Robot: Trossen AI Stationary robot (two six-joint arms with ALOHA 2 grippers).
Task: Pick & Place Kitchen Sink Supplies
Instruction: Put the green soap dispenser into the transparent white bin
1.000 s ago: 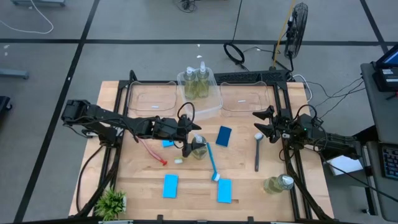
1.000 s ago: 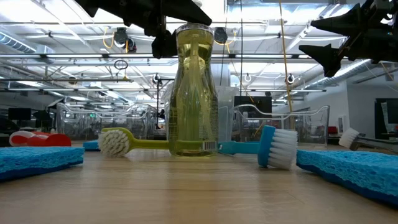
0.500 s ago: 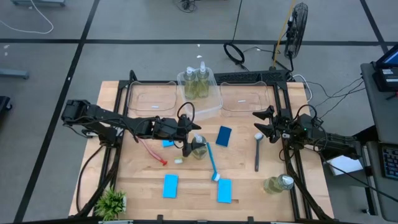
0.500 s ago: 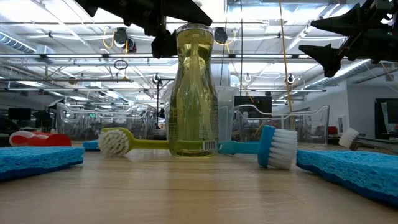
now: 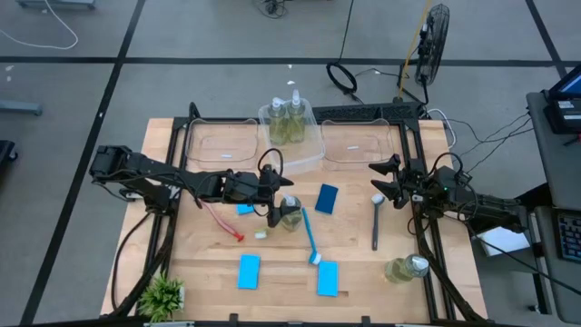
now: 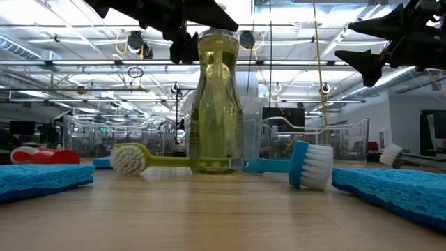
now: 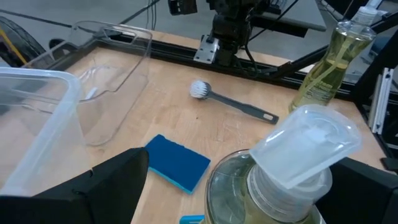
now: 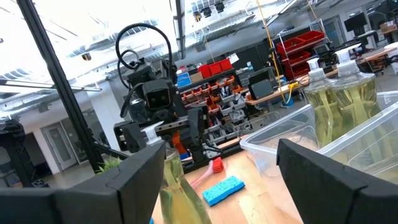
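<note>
Left hand (image 5: 280, 207): fingers spread wide on either side of the pump bottle (image 5: 290, 216) standing mid-counter (image 5: 363, 272), not clamped. Right hand (image 5: 381, 180): open, raised above the dark grey brush (image 5: 376, 218) at right. Two bottles (image 5: 285, 121) in far bin (image 5: 313, 150).

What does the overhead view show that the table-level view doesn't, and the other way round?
Only the high view shows the small potted plant, the bottle standing at the right edge, the two bottles standing in the middle bin, and the dark grey brush. Only the low view shows the room behind the table. Both show the left gripper, open around the neck of the upright bottle, the blue brush, blue sponges, and the right gripper waiting open.
</note>
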